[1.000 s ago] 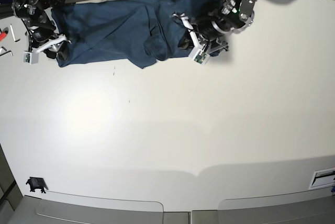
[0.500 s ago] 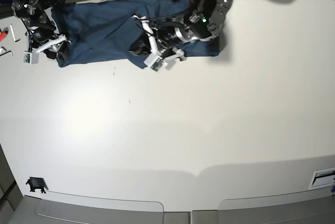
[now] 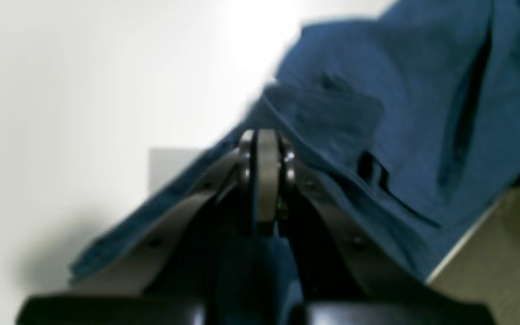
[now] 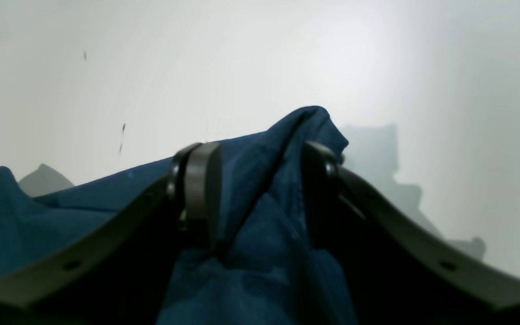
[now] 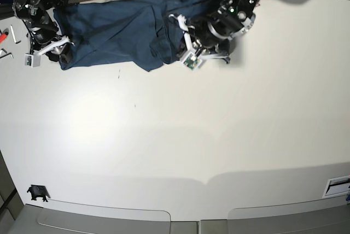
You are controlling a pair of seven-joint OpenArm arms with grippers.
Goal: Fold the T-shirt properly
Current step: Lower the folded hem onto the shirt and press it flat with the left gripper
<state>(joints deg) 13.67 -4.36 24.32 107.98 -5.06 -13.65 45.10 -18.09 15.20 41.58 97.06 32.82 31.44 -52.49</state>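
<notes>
White tabletop (image 5: pixel 180 135) fills the base view, with the T-shirt (image 5: pixel 117 29) bunched along its far edge. Since half a second ago, the left gripper (image 5: pixel 188 53) has swung back rightward, leaving the cloth's fold where it was. Its jaws stand pressed together on nothing, above the shirt. The right gripper (image 4: pixel 260 180) has jaws apart, a ridge of cloth rising between them. Left wrist view is blurred.
</notes>
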